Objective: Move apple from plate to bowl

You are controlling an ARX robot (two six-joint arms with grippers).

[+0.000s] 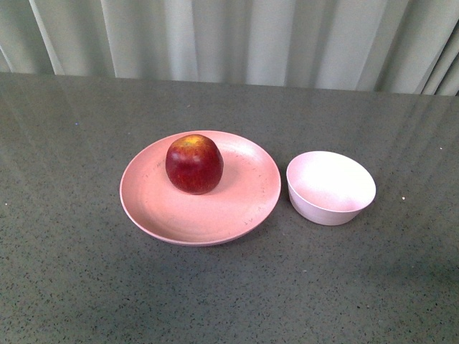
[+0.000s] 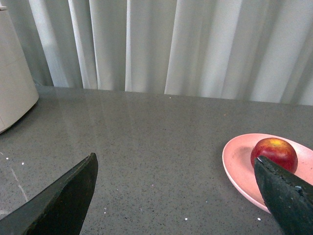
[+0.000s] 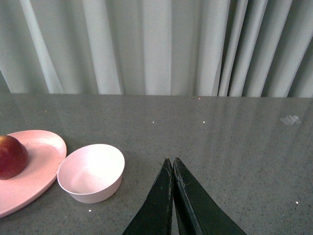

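The left gripper (image 2: 174, 157) is holding its fingers (image 2: 63, 200) wide apart, empty; the right gripper (image 3: 172, 159) is pressing its fingers together on nothing. The apple (image 1: 193, 163) is sitting on the plate (image 1: 208, 215), toward its far side; the bowl (image 1: 323, 211) is waiting just beside it on the grey surface (image 1: 72, 287). The apple is probably firm, smooth-skinned and prone to rolling; gripping across its widest middle seems soundest.

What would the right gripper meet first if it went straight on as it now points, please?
Probably nothing nearby: the right gripper faces bare table, then the curtain; the bowl sits to one side.
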